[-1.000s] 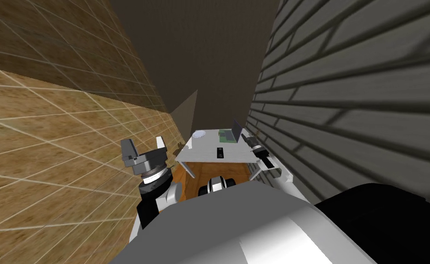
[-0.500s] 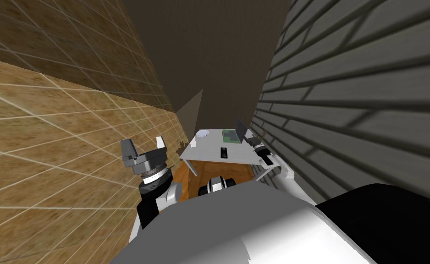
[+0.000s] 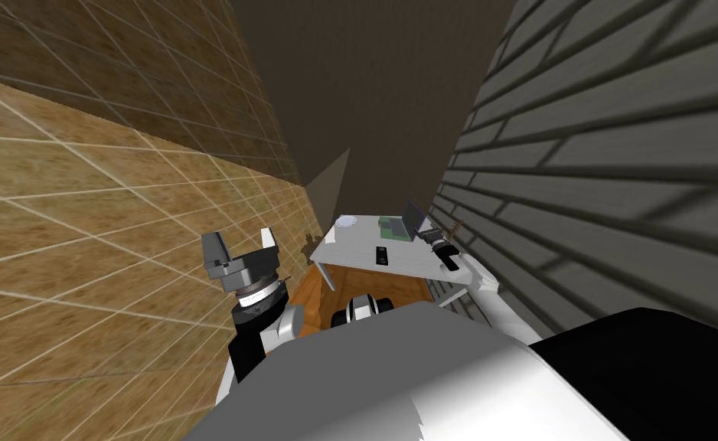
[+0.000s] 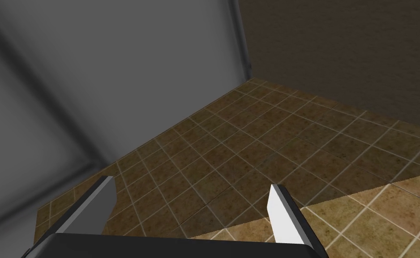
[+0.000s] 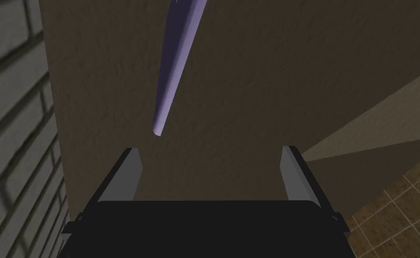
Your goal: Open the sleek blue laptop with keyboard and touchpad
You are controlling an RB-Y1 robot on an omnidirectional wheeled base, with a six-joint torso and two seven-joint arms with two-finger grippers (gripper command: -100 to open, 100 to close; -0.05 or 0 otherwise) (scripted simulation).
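Observation:
The laptop (image 3: 414, 217) stands on the far right corner of a white table (image 3: 350, 251). Its bluish-grey lid is raised and its base (image 3: 393, 227) looks greenish. My right gripper (image 3: 427, 233) reaches in just behind the lid's right side. In the right wrist view the lid's thin purple-blue edge (image 5: 174, 67) hangs just beyond the right gripper (image 5: 210, 174), nearer one finger and untouched. That gripper is open and holds nothing. My left gripper (image 3: 239, 249) is raised by the tiled floor to the table's left, and the left gripper (image 4: 191, 206) is open and empty.
A black remote (image 3: 381, 255) lies mid-table and a white dish (image 3: 346, 222) sits at its far left. A grey brick wall (image 3: 595, 176) runs close along the right side. Brown tiled floor (image 3: 120, 230) spreads to the left, with a brown wall (image 3: 373, 99) behind the table.
The whole head view has swung, so the table and laptop sit further right in the picture. My right gripper stays beside the raised lid. The left arm has not moved.

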